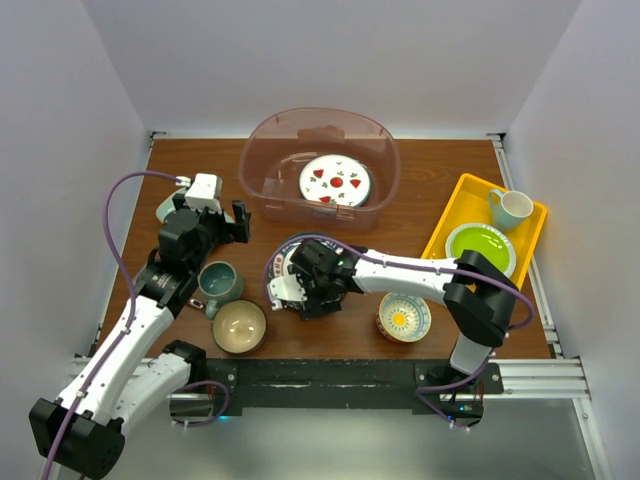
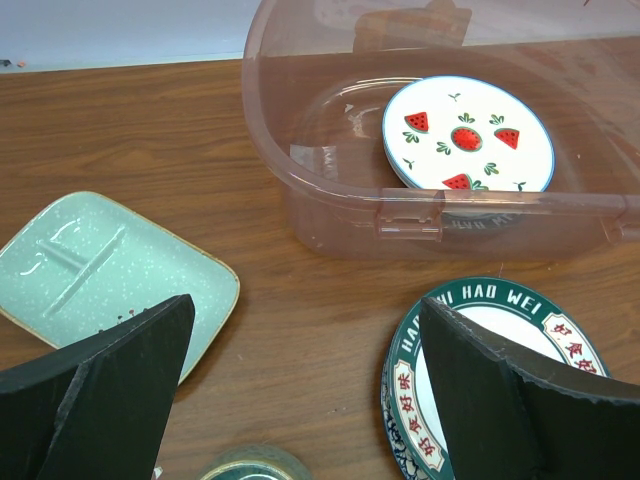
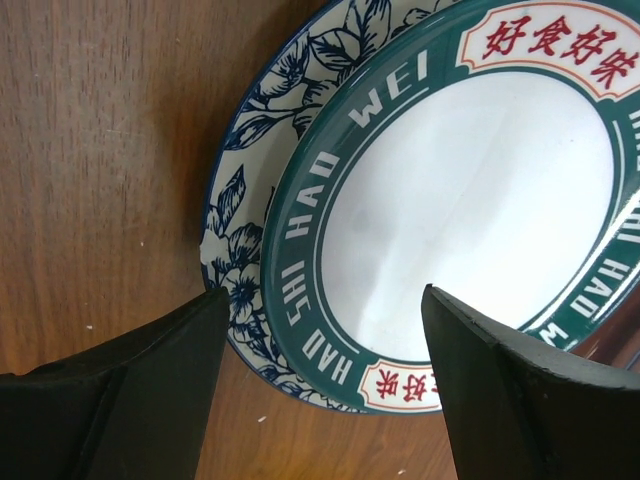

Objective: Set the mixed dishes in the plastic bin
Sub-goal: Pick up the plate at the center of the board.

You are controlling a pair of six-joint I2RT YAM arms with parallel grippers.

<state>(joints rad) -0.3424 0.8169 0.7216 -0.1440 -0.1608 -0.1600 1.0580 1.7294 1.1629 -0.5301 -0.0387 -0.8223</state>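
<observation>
Midway across the brown tabletop (image 1: 450, 170), the right pincer (image 3: 322, 300) hangs spread over a green-rimmed white plate (image 3: 470, 200) stacked on a blue-patterned ceramic plate (image 3: 235, 230); next it likely must pinch a rim. The left pincer (image 2: 305, 305) gapes empty. Beyond, the translucent pinkish plastic bin (image 1: 262, 150) holds a fruit-marked white plate (image 1: 335, 182).

Brown wooden table (image 1: 420, 170) is being boxed in by white walls (image 1: 330, 60) beyond and beside the left gripper (image 2: 305, 303), being lit evenly.
</observation>
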